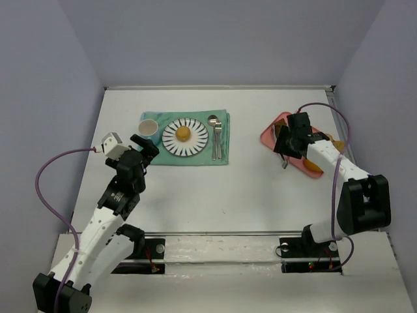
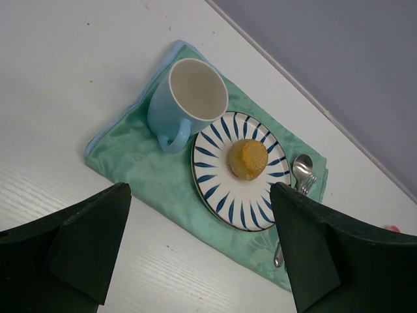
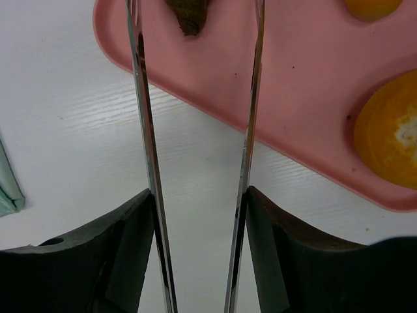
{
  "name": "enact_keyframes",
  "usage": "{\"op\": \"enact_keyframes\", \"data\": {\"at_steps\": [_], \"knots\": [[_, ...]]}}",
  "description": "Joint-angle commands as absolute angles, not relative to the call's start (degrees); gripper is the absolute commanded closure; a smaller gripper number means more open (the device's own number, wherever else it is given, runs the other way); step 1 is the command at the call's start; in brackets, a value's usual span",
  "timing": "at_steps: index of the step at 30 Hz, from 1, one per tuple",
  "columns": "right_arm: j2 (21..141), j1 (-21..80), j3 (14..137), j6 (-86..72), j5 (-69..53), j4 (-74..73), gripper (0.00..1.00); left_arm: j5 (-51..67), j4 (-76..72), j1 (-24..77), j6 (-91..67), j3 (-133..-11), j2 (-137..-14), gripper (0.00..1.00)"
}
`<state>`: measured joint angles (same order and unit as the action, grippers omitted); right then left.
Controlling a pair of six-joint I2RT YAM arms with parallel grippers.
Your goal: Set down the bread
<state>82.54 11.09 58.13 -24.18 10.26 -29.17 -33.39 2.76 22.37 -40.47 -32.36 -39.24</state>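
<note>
Two robot arms reach over a white table point(image 1: 228, 195) from its near edge. The left gripper point(image 1: 147, 145) hovers at about 9 o'clock from the table's centre, its fingers spread wide and holding nothing. Just beyond it, toward 2 o'clock, lies a green cloth point(image 1: 221, 156). A blue-striped white plate point(image 1: 195, 143) rests on the cloth, and the bread point(image 1: 184, 134), a small round golden bun, sits in the plate's middle. A pale blue mug point(image 1: 148, 128) stands upright at the plate's 9 o'clock, touching its rim. A spoon point(image 1: 214, 124) and fork point(image 1: 218, 140) lie at its 3 o'clock.

The right gripper point(image 1: 285, 149), at 2 o'clock from the centre, is clamped on metal tongs point(image 3: 146, 130), whose arms stand apart. They extend over the rim of a pink tray point(image 1: 270, 130), which holds an orange roll point(image 3: 391, 140) and a brown scrap point(image 3: 189, 16).
</note>
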Motion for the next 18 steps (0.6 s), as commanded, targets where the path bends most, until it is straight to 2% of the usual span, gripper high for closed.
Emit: {"op": "enact_keyframes", "data": {"at_steps": [1, 5, 9, 10, 18], "knots": [[83.67, 10.2, 61.17, -23.64, 10.02, -26.9, 0.4, -34.45, 0.35, 21.97, -39.73, -32.26, -39.46, 0.01], [84.37, 10.2, 61.0, -23.55, 10.19, -23.74, 0.47, -34.28, 0.44, 21.97, -39.73, -32.25, -39.73, 0.01], [84.29, 10.2, 60.99, -23.64, 13.09, -22.85, 0.69, -34.28, 0.35, 21.97, -39.64, -32.34, -39.64, 0.01], [83.85, 10.2, 60.91, -23.73, 13.53, -22.94, 0.71, -34.28, 0.44, 21.97, -39.64, -32.34, -39.64, 0.01], [75.26, 10.2, 60.38, -24.7, 15.47, -24.34, 0.84, -34.19, 0.35, 21.97, -39.46, -32.08, -39.29, 0.01]]}}
